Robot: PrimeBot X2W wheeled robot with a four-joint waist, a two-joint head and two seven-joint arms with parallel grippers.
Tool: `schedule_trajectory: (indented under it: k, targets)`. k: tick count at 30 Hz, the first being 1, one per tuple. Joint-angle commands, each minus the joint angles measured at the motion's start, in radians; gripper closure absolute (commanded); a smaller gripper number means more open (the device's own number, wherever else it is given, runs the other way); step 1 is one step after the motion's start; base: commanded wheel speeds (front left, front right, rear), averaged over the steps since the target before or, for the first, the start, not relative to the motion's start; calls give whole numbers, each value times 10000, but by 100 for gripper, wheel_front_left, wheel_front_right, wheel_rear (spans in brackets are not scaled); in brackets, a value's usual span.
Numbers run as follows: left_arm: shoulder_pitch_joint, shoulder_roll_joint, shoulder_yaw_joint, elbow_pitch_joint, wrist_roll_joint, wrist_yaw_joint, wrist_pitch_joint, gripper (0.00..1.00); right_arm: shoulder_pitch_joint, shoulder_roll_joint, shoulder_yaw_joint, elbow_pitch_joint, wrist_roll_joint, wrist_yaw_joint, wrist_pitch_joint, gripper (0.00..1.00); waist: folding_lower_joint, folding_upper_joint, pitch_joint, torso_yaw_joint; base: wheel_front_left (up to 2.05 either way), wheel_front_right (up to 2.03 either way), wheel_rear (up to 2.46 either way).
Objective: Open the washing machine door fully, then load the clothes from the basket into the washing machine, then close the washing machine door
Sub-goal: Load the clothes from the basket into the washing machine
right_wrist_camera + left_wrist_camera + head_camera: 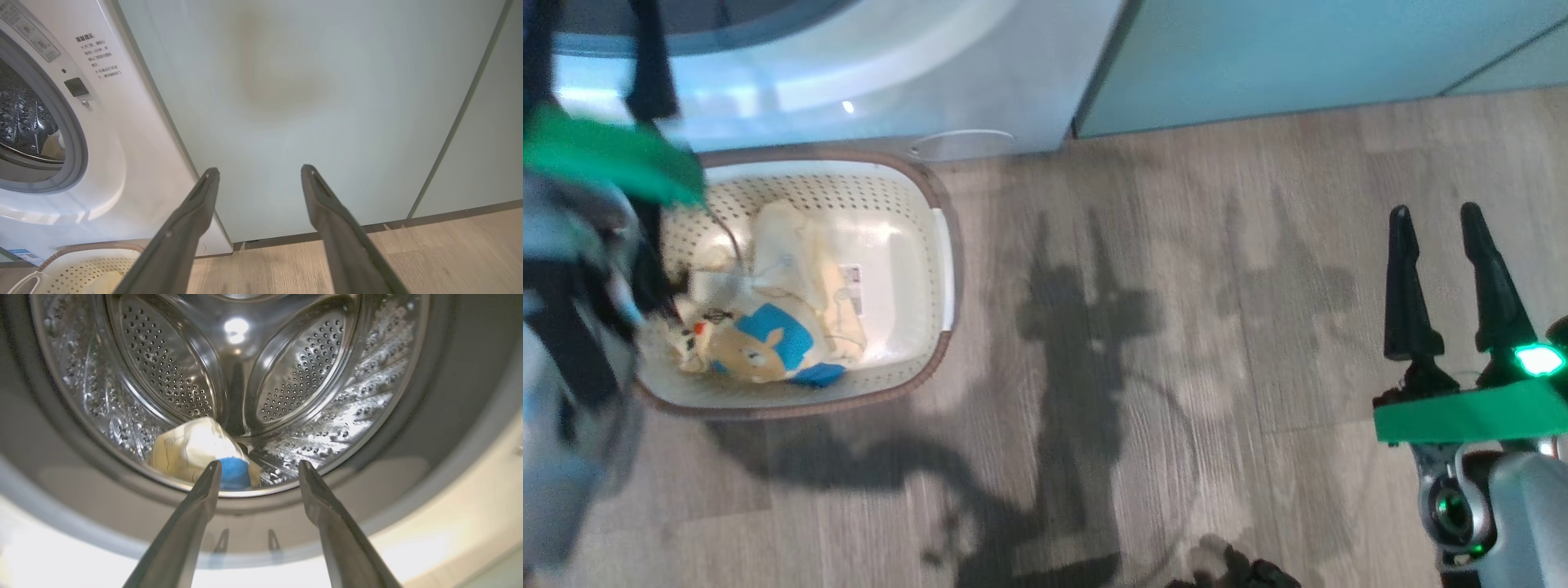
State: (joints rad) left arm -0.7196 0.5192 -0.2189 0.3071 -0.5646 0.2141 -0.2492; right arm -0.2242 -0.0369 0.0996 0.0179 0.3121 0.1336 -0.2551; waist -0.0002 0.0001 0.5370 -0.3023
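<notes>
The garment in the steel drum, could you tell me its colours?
Pale cream soft garment, blue patch; best in left wrist view.

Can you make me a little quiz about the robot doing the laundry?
1. Fill in: the two long dark fingers of the robot's right hand stand ____.
2. True or false: a pale-yellow garment with a blue patch lies inside the shiny steel drum.
3. Where is the cream bear-print garment? A: cream perforated plastic basket. B: drum. C: right hand.
Key: 1 open; 2 true; 3 A.
</notes>
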Motion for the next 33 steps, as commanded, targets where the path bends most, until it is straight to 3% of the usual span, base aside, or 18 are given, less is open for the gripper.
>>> schedule_trajectory:
  k: [1,6,12,18,33]
  targets:
    - [590,360,530,-937,59,323,-83,0,299,-133,111,-292,-130,-29,-67,0,2,-1,-281,257,0,0,0]
    - [2962,-3,765,-3431,378,1489,-107,0,397,-133,13,-297,-398,-29,-67,0,2,-1,-565,558,0,0,0]
    - [4852,-561,584,-5030,678,2183,-117,0,726,-133,-152,-201,-762,-29,-67,0,2,-1,-1144,1051,0,0,0]
    - [5824,-903,378,-5461,794,2333,-121,0,1158,-133,-195,-65,-988,-29,-67,0,2,-1,-1742,1394,0,0,0]
    - [7710,-1682,67,-5153,916,1892,-125,0,2620,-133,-123,237,-1401,-29,-67,0,2,-1,-3992,1991,0,0,0]
